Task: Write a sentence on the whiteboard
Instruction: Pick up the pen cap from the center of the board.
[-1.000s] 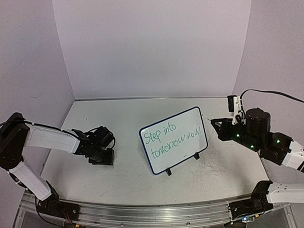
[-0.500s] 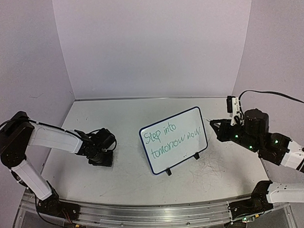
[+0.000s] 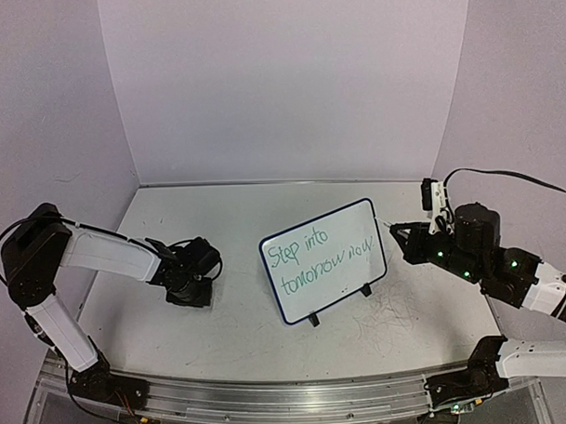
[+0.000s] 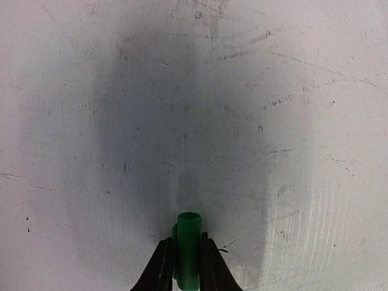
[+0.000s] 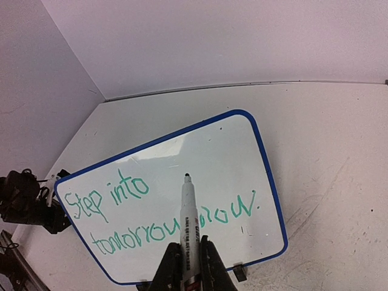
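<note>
Your scuffed white worktop (image 3: 240,316) sits between pale lilac walls (image 3: 288,82). The small blue-rimmed whiteboard (image 3: 344,230) stands mid-worktop, its long axis slanting from near-left to far-right, with the green handwritten sentence (image 3: 312,253) facing the arms. Only the wrist views reveal the grips: the left gripper (image 4: 187,242) pinches a green cylindrical cap (image 4: 188,225), and the right gripper (image 5: 190,244) clamps a white marker (image 5: 188,206) whose tip points at the board.

The whiteboard (image 3: 350,219) stands on the bench (image 3: 240,325) between my 2 sets of fingers. It is off to the right of my left fingers (image 4: 160,273) and near the left of my right fingers (image 5: 168,270). The sentence (image 5: 145,225) runs in 2 lines across its face, straight ahead of my right fingers. Between those fingers sits a marker (image 5: 189,224), tip towards the board. Between my left fingers sits a cap (image 4: 188,242), the bench straight ahead of it. The board's 2 feet (image 3: 314,320) rest on the bench under its lower edge.
</note>
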### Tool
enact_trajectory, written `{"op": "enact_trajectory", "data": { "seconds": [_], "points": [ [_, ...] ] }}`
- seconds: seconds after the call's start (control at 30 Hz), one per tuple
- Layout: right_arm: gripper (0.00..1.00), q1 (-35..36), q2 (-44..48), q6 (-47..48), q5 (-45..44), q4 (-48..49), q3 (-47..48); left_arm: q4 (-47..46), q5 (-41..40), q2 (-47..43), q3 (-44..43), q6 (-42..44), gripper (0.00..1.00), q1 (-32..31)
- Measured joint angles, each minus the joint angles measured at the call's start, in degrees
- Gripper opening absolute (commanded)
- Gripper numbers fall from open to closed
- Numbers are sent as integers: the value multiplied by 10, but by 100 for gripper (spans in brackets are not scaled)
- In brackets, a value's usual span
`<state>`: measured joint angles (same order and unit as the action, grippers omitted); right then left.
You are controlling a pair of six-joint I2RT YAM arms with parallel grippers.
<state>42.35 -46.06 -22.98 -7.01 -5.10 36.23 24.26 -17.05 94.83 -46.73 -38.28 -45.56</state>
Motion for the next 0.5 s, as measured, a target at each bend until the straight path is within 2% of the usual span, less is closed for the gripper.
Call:
{"op": "enact_trajectory", "data": {
  "seconds": [0.17, 0.37, 0.5],
  "points": [
    [0, 0, 1, 0, 5, 1, 0, 4, -13, 4, -7, -7, 0, -7],
    [0, 0, 6, 2, 7, 2, 0, 25, -12, -12, -7, -8, 0, -12],
    [0, 0, 9, 4, 7, 4, 0, 42, -12, -81, -3, -6, 0, -12]
  ]
}}
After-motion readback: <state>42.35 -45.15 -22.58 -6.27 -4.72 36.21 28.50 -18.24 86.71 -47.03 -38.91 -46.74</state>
